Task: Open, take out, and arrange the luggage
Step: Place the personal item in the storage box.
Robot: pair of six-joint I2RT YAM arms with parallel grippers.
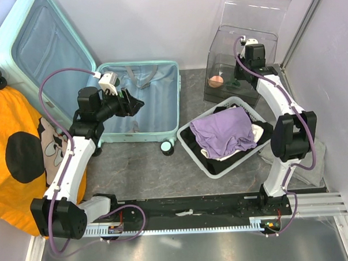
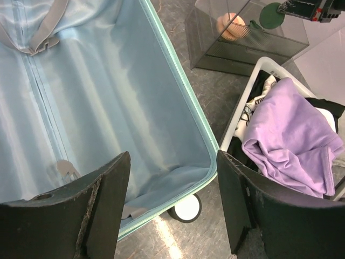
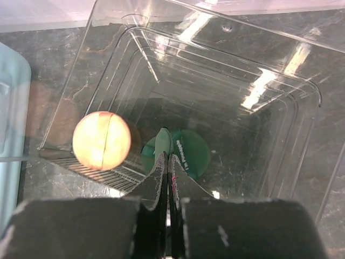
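Observation:
The mint suitcase lies open on the floor, its lid propped against the left wall. Pale blue lining and a grey strap show inside; no contents are visible. My left gripper hovers over the lower shell, open and empty, and in the left wrist view it is above the shell's near right corner and a wheel. My right gripper is over the clear box, shut on a green round item.
A white mesh basket right of the suitcase holds a purple garment over black and white clothes. The clear plastic box at the back right holds a peach ball. A big orange cartoon-mouse cushion lies at left.

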